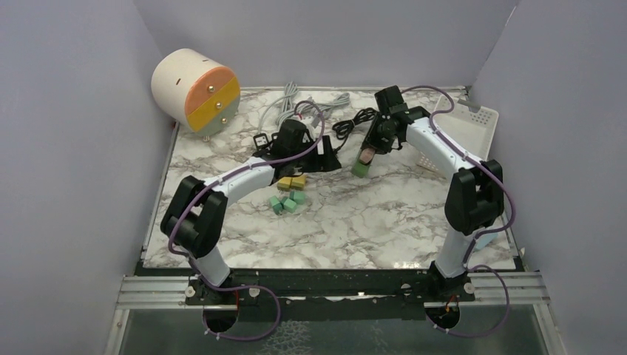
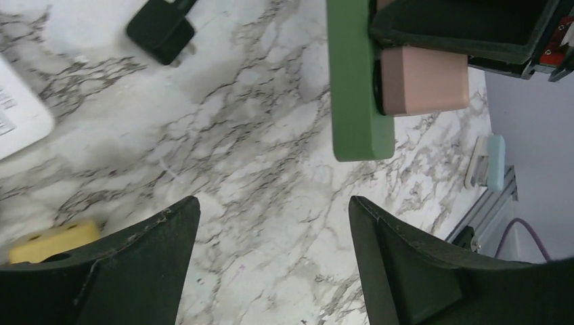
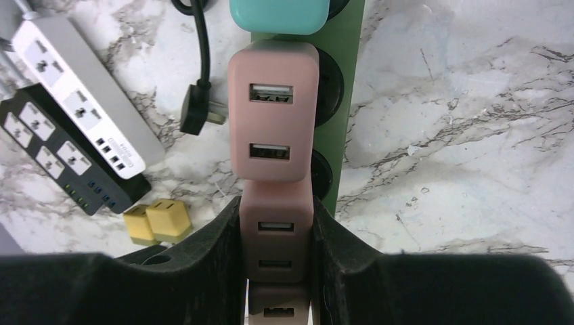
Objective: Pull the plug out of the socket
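A green socket strip (image 3: 352,68) is held up above the marble table with several chargers plugged in a row: a teal one (image 3: 279,15) and pink ones. My right gripper (image 3: 276,250) is shut on a pink plug (image 3: 276,233), one finger on each side, with another pink plug (image 3: 273,112) just beyond it. In the top view the right gripper (image 1: 370,148) sits over the strip's near end (image 1: 361,168). My left gripper (image 2: 274,210) is open and empty above bare marble, just left of the strip (image 2: 355,88) and a pink plug (image 2: 423,81).
White (image 3: 88,101) and black (image 3: 61,162) power strips and a loose black cable plug (image 3: 196,115) lie left of the strip. Yellow plugs (image 1: 292,182) and green cubes (image 1: 287,202) lie near the left gripper (image 1: 325,159). A drawer cylinder (image 1: 196,90) stands back left, a white basket (image 1: 462,126) back right.
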{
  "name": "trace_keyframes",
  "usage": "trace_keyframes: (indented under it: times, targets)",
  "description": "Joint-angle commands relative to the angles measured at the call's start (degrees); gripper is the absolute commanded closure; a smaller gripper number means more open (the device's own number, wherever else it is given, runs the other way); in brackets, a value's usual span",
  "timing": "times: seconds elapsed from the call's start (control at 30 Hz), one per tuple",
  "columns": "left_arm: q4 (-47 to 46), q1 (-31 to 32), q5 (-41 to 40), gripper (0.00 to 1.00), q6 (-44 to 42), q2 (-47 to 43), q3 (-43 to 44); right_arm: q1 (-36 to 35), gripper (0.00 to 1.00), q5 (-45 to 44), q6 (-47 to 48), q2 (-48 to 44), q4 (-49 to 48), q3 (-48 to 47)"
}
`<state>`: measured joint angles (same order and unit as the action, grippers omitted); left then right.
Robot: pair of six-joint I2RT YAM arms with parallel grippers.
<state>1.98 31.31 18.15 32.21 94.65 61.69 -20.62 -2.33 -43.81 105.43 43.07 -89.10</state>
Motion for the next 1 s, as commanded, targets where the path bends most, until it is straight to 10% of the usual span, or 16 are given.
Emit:
trace_keyframes:
  times: [0.0,0.67,0.73,0.83,0.97]
  targets:
    - [-6.2,2.3,4.6,0.15,2.5,4.2,5.2,-0.2,0.99,2.1,0.7,-3.9,-4.6,-3.0]
    - [-13.5,7.1,9.5,0.15,4.7,15.4,11.3,-0.2,0.99,6.8,0.3,-5.9,-5.7,-3.1]
    - [-15.1,7.1,9.8,0.37,5.8,16.3,10.9,-0.2,0.99,7.9,0.2,-6.2,-6.1,-3.0]
    - [-18.9,7.1,8.9,1.00,8.0,16.5,9.3,-0.2,0.99,9.5,0.2,-6.5,-6.4,-2.6]
    - [-20.0,7.1,6.7,1.00,7.8,15.8,8.8,-0.2,0.99,10.4,1.3,-6.8,-6.5,-2.2]
